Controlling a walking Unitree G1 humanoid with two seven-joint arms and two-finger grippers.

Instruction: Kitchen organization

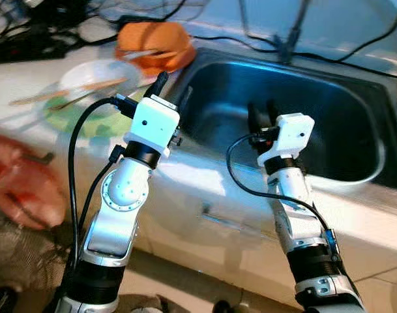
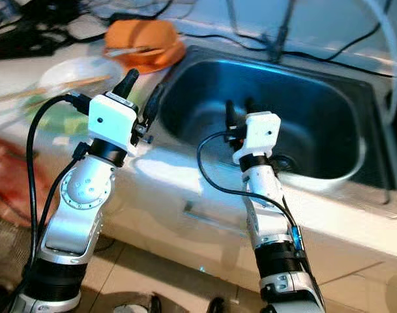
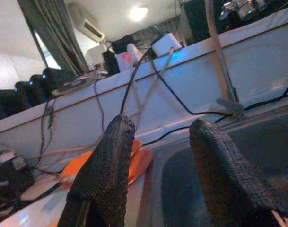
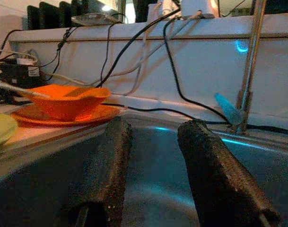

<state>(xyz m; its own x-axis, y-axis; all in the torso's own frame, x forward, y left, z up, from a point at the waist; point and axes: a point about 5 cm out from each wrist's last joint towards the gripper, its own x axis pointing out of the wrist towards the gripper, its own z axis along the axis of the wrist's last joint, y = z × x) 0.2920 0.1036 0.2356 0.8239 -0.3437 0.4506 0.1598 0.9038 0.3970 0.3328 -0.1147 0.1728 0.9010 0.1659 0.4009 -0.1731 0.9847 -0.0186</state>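
Note:
An orange bowl (image 1: 152,42) sits on an orange plate at the back of the counter, left of the steel sink (image 1: 328,111). Nearer me, a white bowl (image 1: 97,75) with chopsticks (image 1: 68,91) across it rests on a green plate (image 1: 87,120). My left gripper (image 1: 173,88) is open over the sink's left rim, holding nothing and pointing toward the orange bowl (image 3: 139,158). My right gripper (image 1: 263,114) is open and empty just above the front of the basin. Its wrist view shows the orange bowl (image 4: 63,100) past the fingers (image 4: 113,161).
A faucet pipe (image 1: 293,32) rises behind the sink, and black cables (image 1: 354,49) run along the back ledge. A blurred pinkish-red thing (image 1: 22,186) lies at the far left. Below the counter's front edge there is a cabinet handle (image 1: 218,218).

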